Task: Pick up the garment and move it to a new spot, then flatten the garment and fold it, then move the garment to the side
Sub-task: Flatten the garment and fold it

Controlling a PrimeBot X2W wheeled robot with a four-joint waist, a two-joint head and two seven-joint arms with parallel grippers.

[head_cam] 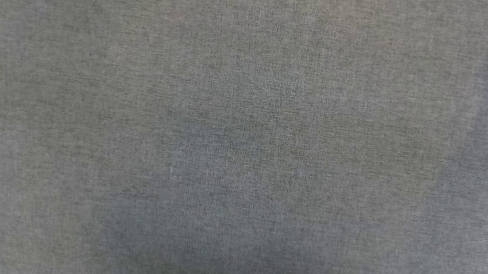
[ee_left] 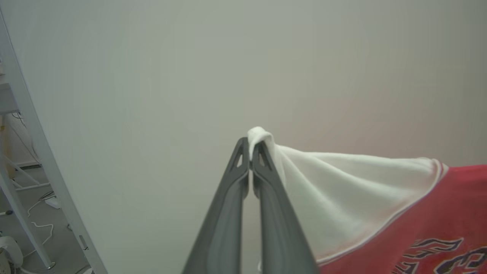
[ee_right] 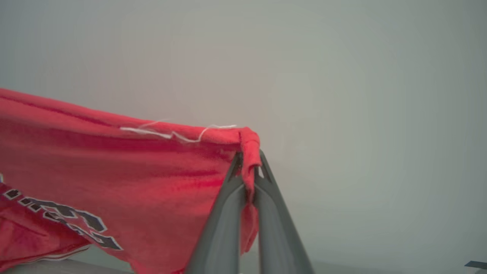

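Left wrist view: left claw [ee_left: 250, 152] pinches the garment [ee_left: 342, 190]; right wrist view: right claw [ee_right: 249, 161] pinches its red edge.

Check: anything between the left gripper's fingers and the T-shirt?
No. In the left wrist view the left gripper is shut directly on the white sleeve's edge of the red T-shirt; nothing lies between.

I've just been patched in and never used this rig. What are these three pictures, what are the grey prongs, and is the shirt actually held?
The prongs are the robot's two claws, each filmed by a camera on its own wrist. In the left wrist view, the left claw is shut on a white sleeve of the garment, a red T-shirt with printed lettering. In the right wrist view, the right claw is shut on a red edge of it, where a loose white thread trails. The shirt hangs stretched between them. The head view looks down on a grey woven cloth surface.
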